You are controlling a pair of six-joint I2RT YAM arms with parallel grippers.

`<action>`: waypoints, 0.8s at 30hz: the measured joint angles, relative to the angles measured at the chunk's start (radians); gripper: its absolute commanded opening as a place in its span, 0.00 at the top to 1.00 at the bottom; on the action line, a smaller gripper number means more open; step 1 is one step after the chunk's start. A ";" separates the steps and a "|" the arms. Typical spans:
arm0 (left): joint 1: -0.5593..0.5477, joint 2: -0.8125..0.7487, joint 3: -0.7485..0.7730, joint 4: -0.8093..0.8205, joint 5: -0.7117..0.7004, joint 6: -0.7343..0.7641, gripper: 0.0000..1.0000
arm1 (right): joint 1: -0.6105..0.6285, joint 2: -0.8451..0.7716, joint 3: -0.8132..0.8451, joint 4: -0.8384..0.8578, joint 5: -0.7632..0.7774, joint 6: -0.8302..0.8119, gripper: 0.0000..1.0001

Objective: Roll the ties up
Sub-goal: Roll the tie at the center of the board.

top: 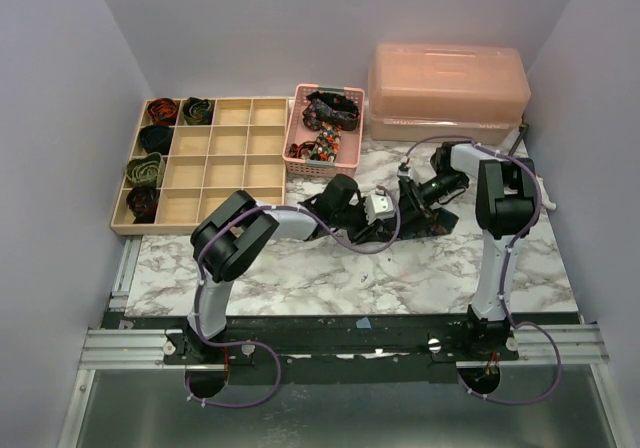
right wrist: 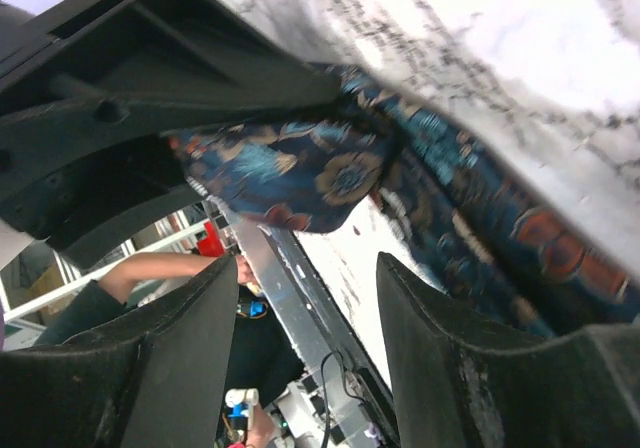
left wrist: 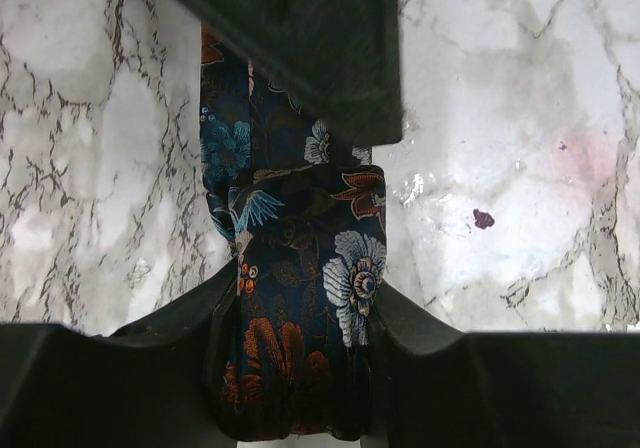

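Observation:
A navy floral tie (left wrist: 290,218) with teal, white and orange flowers lies folded on the marble table (top: 300,268). My left gripper (left wrist: 305,303) is shut on it, with both fingers pressed against the fabric's sides. In the top view the left gripper (top: 375,233) and right gripper (top: 408,190) meet at the table's middle over the dark tie (top: 437,220). The right gripper (right wrist: 308,278) stands open just off the tie (right wrist: 330,173), with nothing between its fingers. Several rolled ties (top: 155,138) sit in the wooden tray's left compartments.
A wooden divided tray (top: 225,173) stands at the back left. The pink mesh basket (top: 300,153) holding loose ties is behind the grippers. A pink lidded box (top: 447,88) sits at the back right. The table's near edge is a black rail (top: 350,333).

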 measured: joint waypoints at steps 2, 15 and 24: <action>-0.005 -0.008 0.042 -0.106 -0.022 0.016 0.95 | -0.001 -0.037 -0.014 0.008 -0.014 0.007 0.37; -0.033 -0.003 0.204 -0.447 -0.097 0.032 0.89 | 0.082 -0.004 -0.006 0.090 -0.087 0.121 0.56; -0.036 0.009 0.235 -0.496 -0.110 0.036 0.56 | 0.083 0.015 0.002 0.084 -0.072 0.143 1.00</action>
